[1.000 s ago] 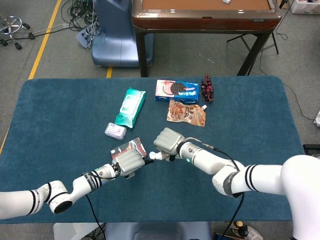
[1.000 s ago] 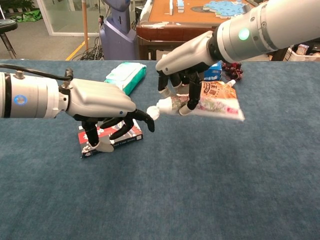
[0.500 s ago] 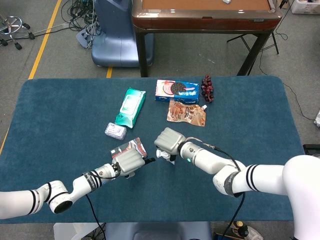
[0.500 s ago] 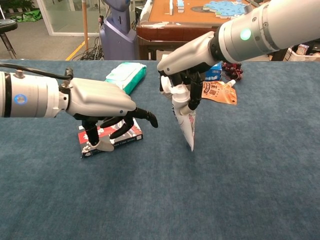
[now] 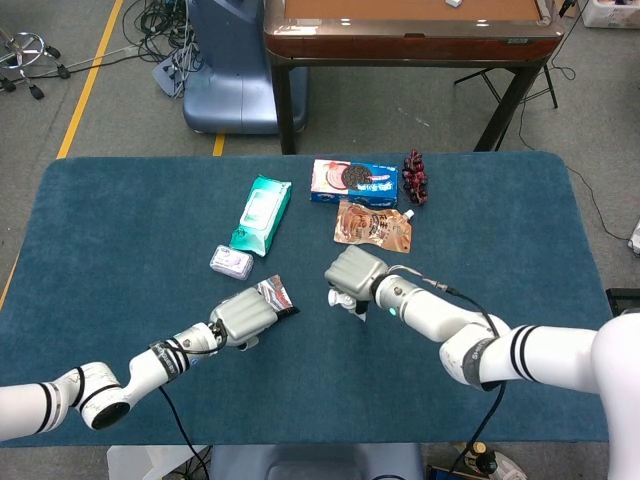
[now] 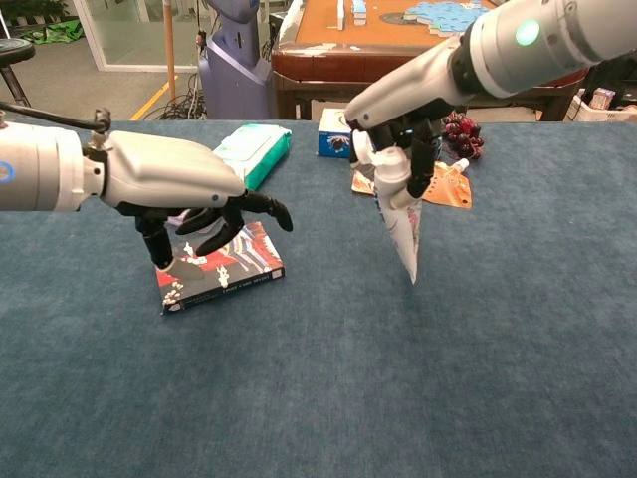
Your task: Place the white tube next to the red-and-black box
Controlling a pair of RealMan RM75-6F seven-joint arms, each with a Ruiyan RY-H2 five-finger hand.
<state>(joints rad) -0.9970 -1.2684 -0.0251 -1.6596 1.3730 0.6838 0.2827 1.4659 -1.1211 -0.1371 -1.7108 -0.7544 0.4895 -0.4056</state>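
The red-and-black box [image 6: 221,269] lies flat on the blue table; in the head view only its corner [image 5: 278,295] shows past my left hand. My left hand [image 6: 187,195] hovers just over the box's left end, fingers apart and curved down, holding nothing; the head view shows this hand [image 5: 243,317] too. My right hand [image 6: 396,145] grips the white tube [image 6: 402,224] near its cap. The tube hangs tail down above the cloth, to the right of the box and apart from it. From the head camera my right hand [image 5: 355,272] covers most of the tube [image 5: 342,299].
At the back of the table lie a green wipes pack [image 5: 262,213], a small white packet [image 5: 231,262], a blue cookie box [image 5: 353,182], an orange pouch [image 5: 372,225] and dark grapes [image 5: 415,177]. Behind the table [image 5: 520,300] stands a wooden table.
The tube swung from level to hanging tail down, and my right hand carried it to the right, away from my left hand. My left hand drew back left over the box.
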